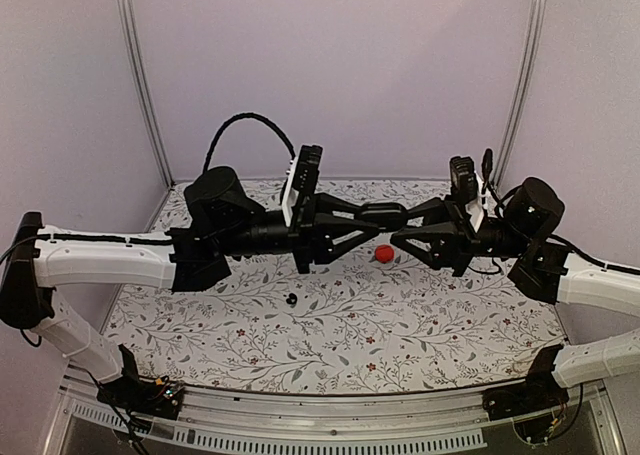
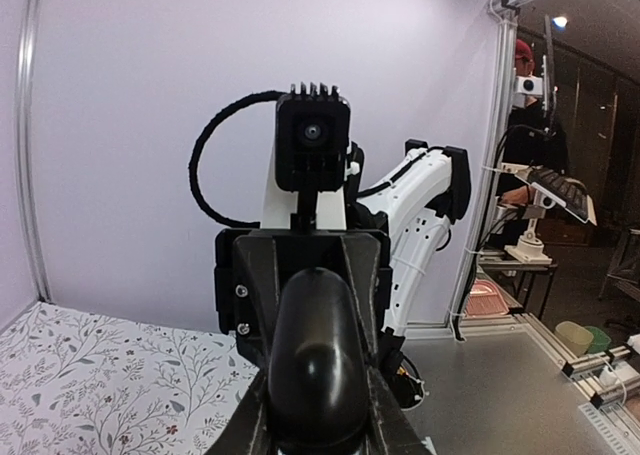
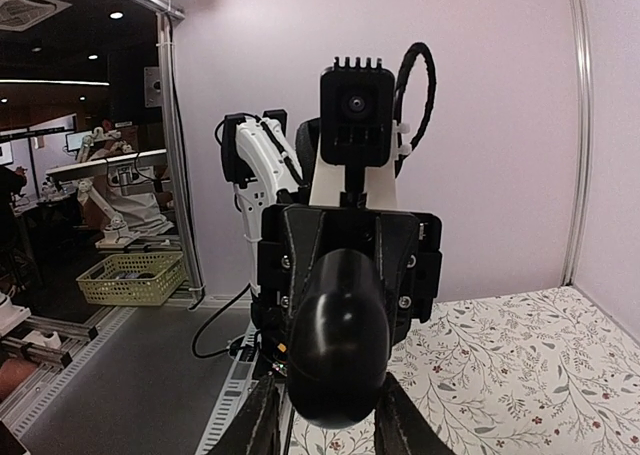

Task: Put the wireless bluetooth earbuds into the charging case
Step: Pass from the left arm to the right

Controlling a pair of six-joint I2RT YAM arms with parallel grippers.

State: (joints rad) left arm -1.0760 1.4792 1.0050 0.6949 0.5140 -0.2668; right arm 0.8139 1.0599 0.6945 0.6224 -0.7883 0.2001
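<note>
Earbud (image 1: 291, 299): one small black bud lies on the bench (image 1: 200, 325), below the left end effector. A second bud cannot be found.
Left end effector (image 1: 372, 216): clamped on one end of the charging case, holding it clear of the bench.
Charging case (image 1: 384, 213): lid appears closed; it hangs in the air between both end effectors.
Red disc (image 1: 384, 252): on the bench, just under where the two end effectors meet.
Right end effector (image 1: 398, 220): fingers flank the case's other end; firm contact cannot be told.
Step, as judged: a two-handed hold, probably to open the lid.
Recommendation: hold the left clamp firm, seat the right squarely before any pull, and avoid twisting the glossy shell.
</note>
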